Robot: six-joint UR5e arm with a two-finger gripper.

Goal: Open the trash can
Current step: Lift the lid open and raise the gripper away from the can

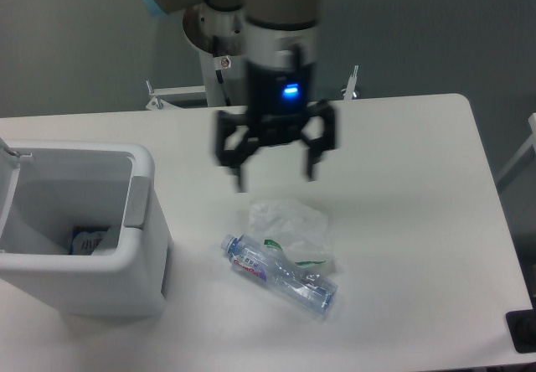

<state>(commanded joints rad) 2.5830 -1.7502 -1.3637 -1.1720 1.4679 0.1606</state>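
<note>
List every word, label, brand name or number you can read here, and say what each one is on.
No text can be read.
Bottle: its red, white and blue label carries print, too small and blurred to read.
Item inside the trash can: a blue-and-white wrapper with marks, unreadable.
Gripper: only a blue light, no lettering visible.

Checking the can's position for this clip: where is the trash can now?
The trash can sits at the table's left edge in the camera view, lid open, left of the clear bottle.
</note>
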